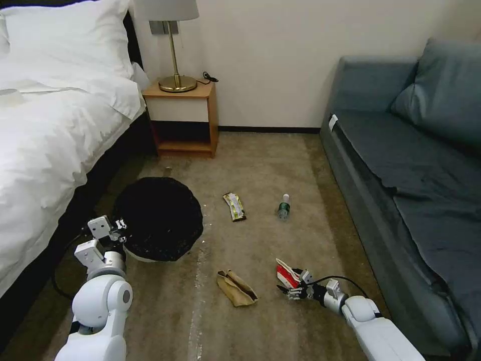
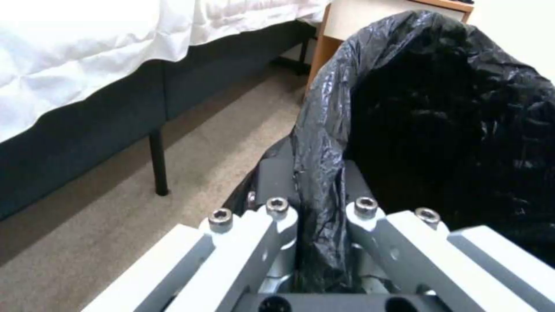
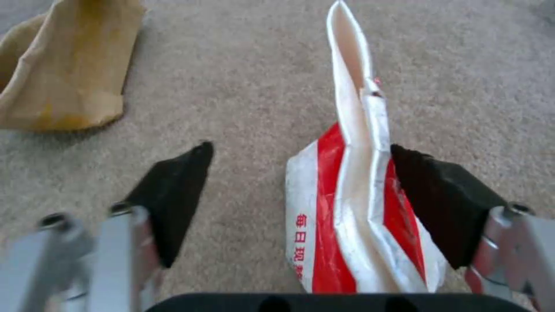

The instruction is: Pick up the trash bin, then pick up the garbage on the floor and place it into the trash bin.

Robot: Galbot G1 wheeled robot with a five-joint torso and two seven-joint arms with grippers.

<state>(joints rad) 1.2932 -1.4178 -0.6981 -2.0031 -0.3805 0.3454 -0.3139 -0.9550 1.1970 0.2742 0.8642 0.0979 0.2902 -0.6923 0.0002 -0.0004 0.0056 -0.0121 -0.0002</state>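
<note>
A bed lines the robot's left and a sofa its right, with a nightstand and lamp against the far wall. The bin sits on the carpet beside the bed, its black liner covering the rim. The left gripper is at the bin's near-left edge; the left wrist view shows its fingers pinched on the rim and liner. The bag lies in front of the bin, the wrapper and bottle farther off. The right gripper is low at the carton; the right wrist view shows its pads spread, the carton between them, touching one pad.
</note>
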